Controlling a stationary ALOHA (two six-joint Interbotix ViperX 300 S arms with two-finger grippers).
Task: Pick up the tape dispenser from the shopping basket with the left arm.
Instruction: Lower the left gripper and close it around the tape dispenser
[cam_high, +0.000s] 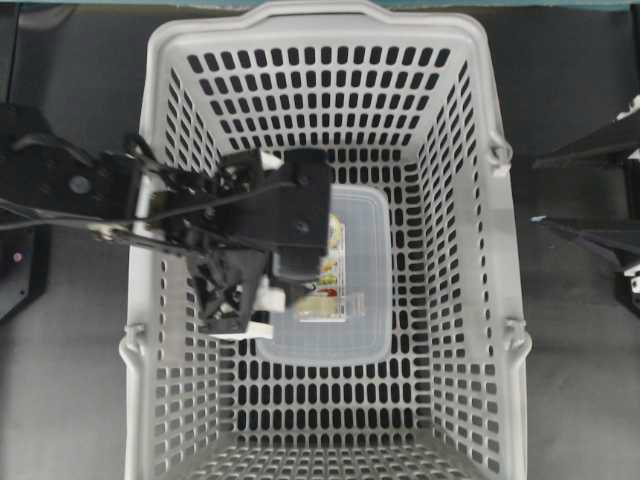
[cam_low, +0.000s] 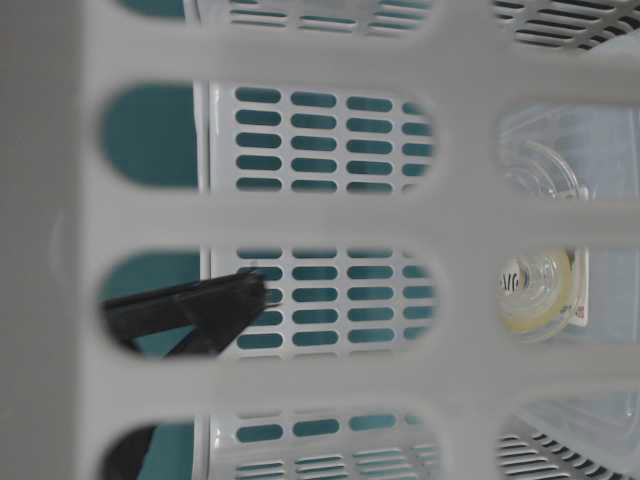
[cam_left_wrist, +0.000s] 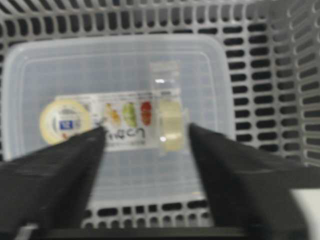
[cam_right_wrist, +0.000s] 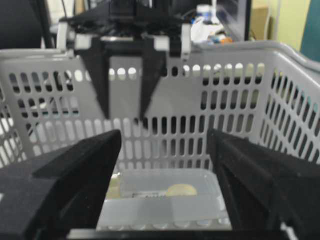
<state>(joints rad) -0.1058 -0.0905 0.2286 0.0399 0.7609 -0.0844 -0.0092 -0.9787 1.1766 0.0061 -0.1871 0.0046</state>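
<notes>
Down on the floor of the big grey shopping basket (cam_high: 330, 120) lies a clear plastic tray (cam_high: 368, 330). On that tray rests the tape dispenser (cam_high: 327, 285), a small narrow pack with a white and yellow label. From the left wrist camera you can see its round yellow end with a blue mark, little fruit pictures on the label, and a clear plastic part with a pale roll of tape at the other end (cam_left_wrist: 125, 122).

Above it hangs the left arm (cam_high: 150, 205), black with cables, reaching over the basket's side wall. Its left gripper (cam_left_wrist: 145, 137) is spread wide, high above the pack and not touching it. From the top view the black wrist hides part of the pack.

Over at the other side, outside the basket, sits the right arm (cam_high: 600, 190). Its right gripper (cam_right_wrist: 165, 145) is wide too and holds nothing. It looks over the basket rim toward the tray and the other arm.
</notes>
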